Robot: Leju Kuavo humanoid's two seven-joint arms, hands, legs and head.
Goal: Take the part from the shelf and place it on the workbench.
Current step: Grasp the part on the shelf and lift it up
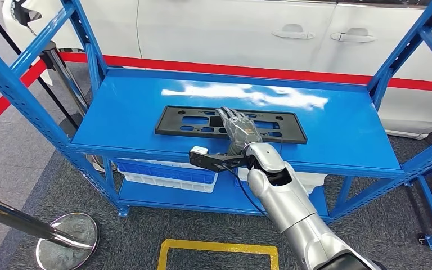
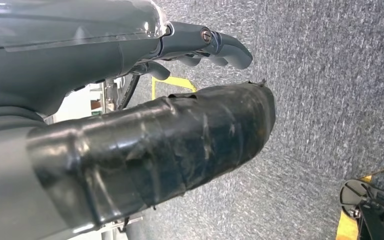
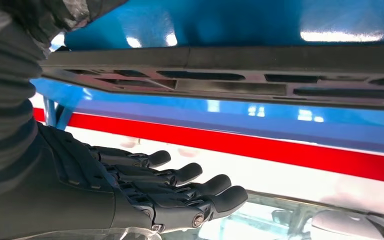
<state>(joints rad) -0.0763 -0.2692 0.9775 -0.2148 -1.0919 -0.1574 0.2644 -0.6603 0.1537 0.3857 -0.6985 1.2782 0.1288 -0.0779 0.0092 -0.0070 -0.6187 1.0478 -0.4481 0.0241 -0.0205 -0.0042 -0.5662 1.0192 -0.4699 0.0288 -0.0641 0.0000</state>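
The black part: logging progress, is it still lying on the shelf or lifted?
Lying flat on the shelf. The part rests on the blue surface; the right hand is above it, fingers spread, not gripping.

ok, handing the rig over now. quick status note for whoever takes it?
Right hand: fingers spread, over the black part, holding nothing; in the right wrist view a gap shows between fingers and part.
Left hand: hanging over the grey floor, holding nothing.
Part lies flat on the top of the blue shelf, near its front edge.
Done: the reach. Left: grip, lift, carry to the workbench.
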